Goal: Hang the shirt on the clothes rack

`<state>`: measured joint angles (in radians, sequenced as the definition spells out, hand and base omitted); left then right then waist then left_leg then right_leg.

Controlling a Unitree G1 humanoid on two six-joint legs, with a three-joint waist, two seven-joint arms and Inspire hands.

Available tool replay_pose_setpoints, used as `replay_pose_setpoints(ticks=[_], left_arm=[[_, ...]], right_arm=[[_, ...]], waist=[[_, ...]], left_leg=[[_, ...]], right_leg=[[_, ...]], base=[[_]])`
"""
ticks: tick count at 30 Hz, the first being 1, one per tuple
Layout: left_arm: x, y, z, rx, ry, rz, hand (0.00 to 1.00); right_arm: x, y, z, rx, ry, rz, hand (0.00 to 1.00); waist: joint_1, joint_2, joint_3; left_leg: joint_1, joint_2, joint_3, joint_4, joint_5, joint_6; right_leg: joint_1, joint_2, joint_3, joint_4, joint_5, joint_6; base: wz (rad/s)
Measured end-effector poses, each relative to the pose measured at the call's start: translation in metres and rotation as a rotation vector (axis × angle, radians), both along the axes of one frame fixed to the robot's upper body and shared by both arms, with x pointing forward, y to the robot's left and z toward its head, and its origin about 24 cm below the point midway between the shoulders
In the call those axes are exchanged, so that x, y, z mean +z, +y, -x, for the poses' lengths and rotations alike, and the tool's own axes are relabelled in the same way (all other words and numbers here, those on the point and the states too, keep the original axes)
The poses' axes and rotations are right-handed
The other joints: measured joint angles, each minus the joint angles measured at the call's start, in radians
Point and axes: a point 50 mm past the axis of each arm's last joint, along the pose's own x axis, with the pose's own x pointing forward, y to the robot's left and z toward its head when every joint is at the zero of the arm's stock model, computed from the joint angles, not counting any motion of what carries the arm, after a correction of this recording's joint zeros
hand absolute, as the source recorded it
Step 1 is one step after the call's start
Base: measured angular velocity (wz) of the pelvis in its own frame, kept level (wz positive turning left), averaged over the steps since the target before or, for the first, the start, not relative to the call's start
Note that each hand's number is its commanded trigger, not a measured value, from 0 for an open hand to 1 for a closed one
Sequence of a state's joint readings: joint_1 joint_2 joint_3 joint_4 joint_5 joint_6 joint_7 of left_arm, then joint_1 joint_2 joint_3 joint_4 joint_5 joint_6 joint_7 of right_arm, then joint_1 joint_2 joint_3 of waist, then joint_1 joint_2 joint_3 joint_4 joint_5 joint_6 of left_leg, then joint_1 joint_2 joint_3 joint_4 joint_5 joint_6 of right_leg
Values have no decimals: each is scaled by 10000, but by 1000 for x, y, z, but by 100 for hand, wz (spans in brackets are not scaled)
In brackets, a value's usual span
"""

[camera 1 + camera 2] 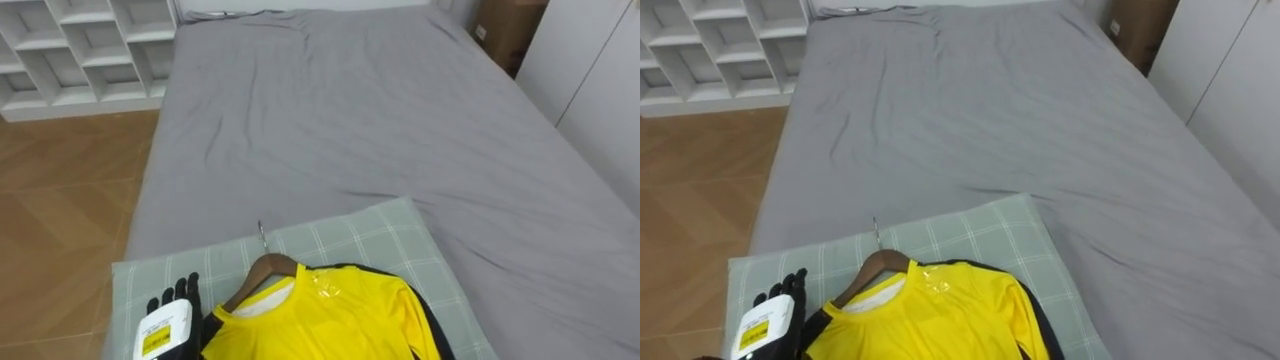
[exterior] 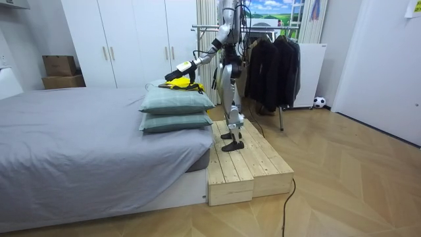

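Left eye view: your left hand (image 1: 172, 312) hovers, fingers straight and loosely together, holding nothing. Just to its right you have the yellow shirt (image 1: 330, 320) lying on its wooden hanger (image 1: 265, 268), atop the green pillow (image 1: 380, 235).

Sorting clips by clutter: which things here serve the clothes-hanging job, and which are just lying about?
Job: yellow shirt, wooden hanger, clothes rack, left hand.
Lying about: pillows, bed, shelves, cardboard box, ball.
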<state>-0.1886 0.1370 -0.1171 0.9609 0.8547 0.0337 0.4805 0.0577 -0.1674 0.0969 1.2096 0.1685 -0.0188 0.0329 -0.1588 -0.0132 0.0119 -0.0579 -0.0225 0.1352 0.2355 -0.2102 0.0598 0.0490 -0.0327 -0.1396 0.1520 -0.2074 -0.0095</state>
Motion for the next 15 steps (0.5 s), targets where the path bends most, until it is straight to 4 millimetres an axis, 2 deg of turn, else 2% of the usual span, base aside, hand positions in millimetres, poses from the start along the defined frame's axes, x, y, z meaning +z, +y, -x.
replay_pose_setpoints(ticks=[7,15], left_arm=[[5,1,-13,-86,-4,-80,0],[4,-7,-13,-310,45,-32,0]], right_arm=[[1,-1,-3,34,-81,-2,0],[0,-2,-10,-56,76,-54,0]], waist=[[-3,45,-3],[-97,140,-11]], left_leg=[[-20,-4,-15,9,2,-4],[-11,-9,-22,25,5,-8]], right_leg=[[-24,-4,1,-5,0,0],[1,-13,-4,-13,0,0]], base=[[0],[0]])
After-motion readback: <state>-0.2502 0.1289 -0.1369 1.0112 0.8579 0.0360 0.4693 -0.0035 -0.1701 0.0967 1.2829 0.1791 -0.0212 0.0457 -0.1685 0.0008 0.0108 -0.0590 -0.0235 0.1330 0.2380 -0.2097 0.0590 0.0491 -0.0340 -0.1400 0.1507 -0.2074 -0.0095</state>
